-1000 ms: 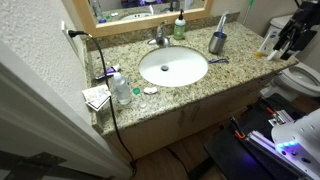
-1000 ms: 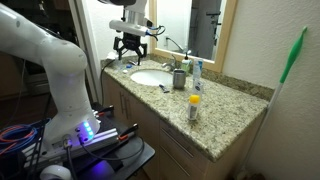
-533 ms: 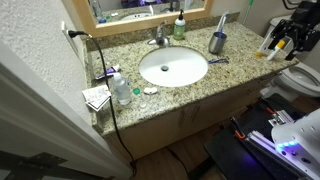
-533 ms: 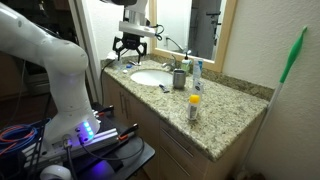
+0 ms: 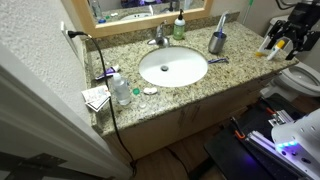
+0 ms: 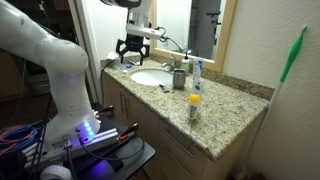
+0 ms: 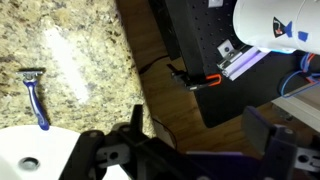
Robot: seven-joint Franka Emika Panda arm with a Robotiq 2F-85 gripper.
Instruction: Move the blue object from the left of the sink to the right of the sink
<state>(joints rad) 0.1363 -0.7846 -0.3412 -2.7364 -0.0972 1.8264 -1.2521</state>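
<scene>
My gripper (image 6: 133, 47) hangs open and empty in the air just beyond the front edge of the counter (image 5: 240, 72), with nothing between the fingers. The razor (image 7: 36, 98), blue in the handle, lies flat on the stone between the rim of the sink (image 5: 173, 67) and the end edge, near a grey cup (image 5: 217, 42). I judge it light, stiff plastic, thin and slick. It sits low on the stone, so it could skid or twist when pinched. I would grip the handle at its middle, pads on the two long sides, clear of the blade head (image 7: 30, 73), and close gently.
</scene>
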